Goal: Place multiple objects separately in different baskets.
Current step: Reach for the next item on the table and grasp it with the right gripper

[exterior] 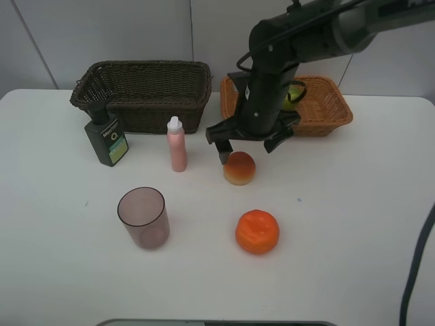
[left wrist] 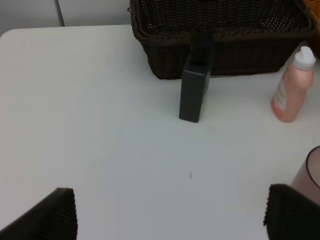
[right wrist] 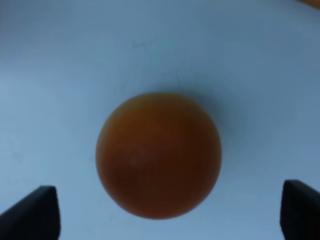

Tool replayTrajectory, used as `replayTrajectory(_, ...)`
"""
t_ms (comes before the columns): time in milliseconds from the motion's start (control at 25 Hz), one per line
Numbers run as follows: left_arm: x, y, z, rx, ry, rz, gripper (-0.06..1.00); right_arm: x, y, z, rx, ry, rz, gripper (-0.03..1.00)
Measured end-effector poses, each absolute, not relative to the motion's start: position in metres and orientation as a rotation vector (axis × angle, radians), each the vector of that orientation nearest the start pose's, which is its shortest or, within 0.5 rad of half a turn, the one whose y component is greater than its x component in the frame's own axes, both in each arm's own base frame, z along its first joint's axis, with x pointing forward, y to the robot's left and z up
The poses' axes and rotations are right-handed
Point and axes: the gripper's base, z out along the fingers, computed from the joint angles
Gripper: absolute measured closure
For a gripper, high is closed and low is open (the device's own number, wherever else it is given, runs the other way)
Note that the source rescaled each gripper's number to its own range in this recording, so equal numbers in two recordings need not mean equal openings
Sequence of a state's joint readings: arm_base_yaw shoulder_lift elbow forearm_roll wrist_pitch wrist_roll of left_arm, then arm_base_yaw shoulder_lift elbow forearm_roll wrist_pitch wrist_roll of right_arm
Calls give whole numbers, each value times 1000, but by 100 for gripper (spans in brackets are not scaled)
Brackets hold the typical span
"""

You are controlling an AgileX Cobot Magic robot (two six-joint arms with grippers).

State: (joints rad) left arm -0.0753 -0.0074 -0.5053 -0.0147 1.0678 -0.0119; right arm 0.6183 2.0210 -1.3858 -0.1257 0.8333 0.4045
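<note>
At the right jaws: spread wide, gripping nothing. Poised directly above the red-yellow peach, which sits on the desk, centred between both tips in the right wrist view. Reads as lining up for a top-down pinch across the widest part. No contact visible yet.

Further out, toward the front edge: orange fruit, apart from the peach and clear of the approach. Behind the right arm, inside the tan basket: green round fruit, partly hidden. Suggests fruit goes to this basket, hence the peach as the likely next pick.

At the left jaws: likewise wide open and empty, hanging over bare desk, out of the exterior high view. Pointed toward the dark green pump bottle, upright just in front of the dark brown basket. Slim pink bottle upright beside it, edge of the mauve cup near one tip. Probably idling until the fruit is cleared. Bottles and cup look destined for the dark basket, being nearest to it.
</note>
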Motion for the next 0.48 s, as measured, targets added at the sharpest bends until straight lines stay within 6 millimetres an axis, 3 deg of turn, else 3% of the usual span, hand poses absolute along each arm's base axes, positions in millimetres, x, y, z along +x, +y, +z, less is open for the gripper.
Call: replayTrajectory(480,-7,-1,278,65,2038,-72,-1,333,227,140,-222,2889,61,3)
